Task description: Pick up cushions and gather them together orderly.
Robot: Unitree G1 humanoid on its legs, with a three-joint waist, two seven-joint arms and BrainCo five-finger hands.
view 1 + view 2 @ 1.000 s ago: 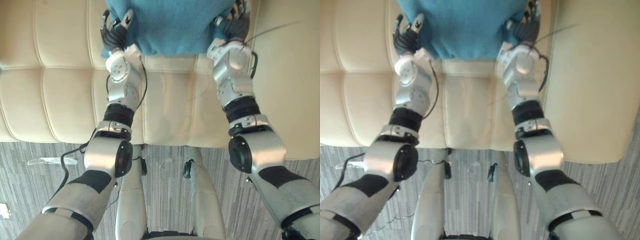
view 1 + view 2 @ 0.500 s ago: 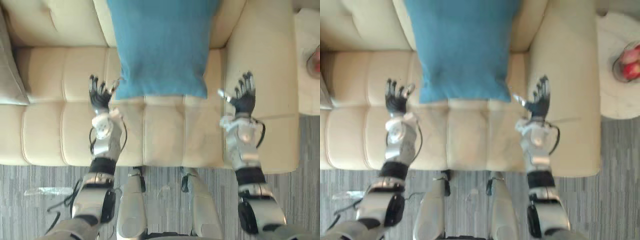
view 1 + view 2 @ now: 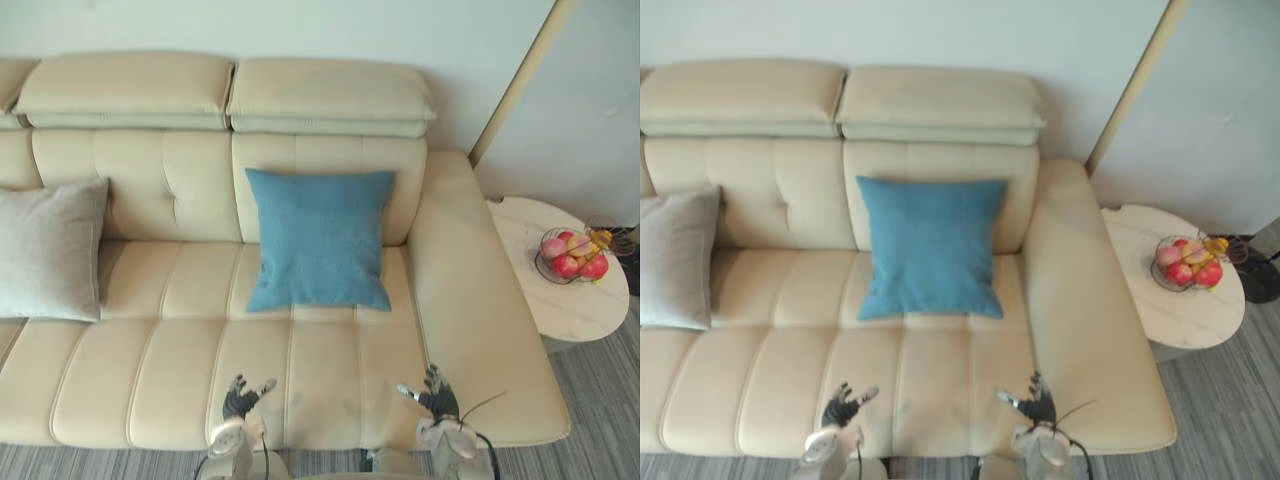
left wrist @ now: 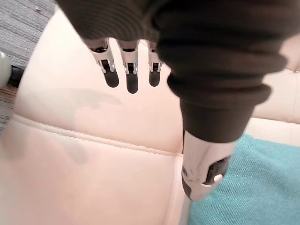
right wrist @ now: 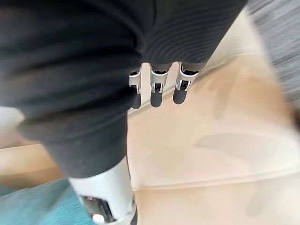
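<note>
A blue cushion [image 3: 320,238] leans upright against the backrest of the cream sofa [image 3: 130,350], on its right-hand seat. A grey cushion [image 3: 48,248] leans against the backrest at the far left. My left hand [image 3: 240,398] and right hand [image 3: 436,396] hover low over the seat's front edge, both open with straight fingers and holding nothing. The left wrist view has straight fingers [image 4: 126,63] over cream leather, with a strip of blue cushion [image 4: 253,183] beyond. The right hand's fingers [image 5: 157,84] are straight too, over the seat.
A round white side table [image 3: 560,285] stands right of the sofa's arm, carrying a wire bowl of fruit [image 3: 570,256]. Grey carpet [image 3: 610,400] lies in front of the sofa. Two seat sections separate the two cushions.
Both hands have let go of the blue cushion and drawn back to the seat's front edge. The camera has pulled far back, so more of the sofa, grey cushion and side table now show.
</note>
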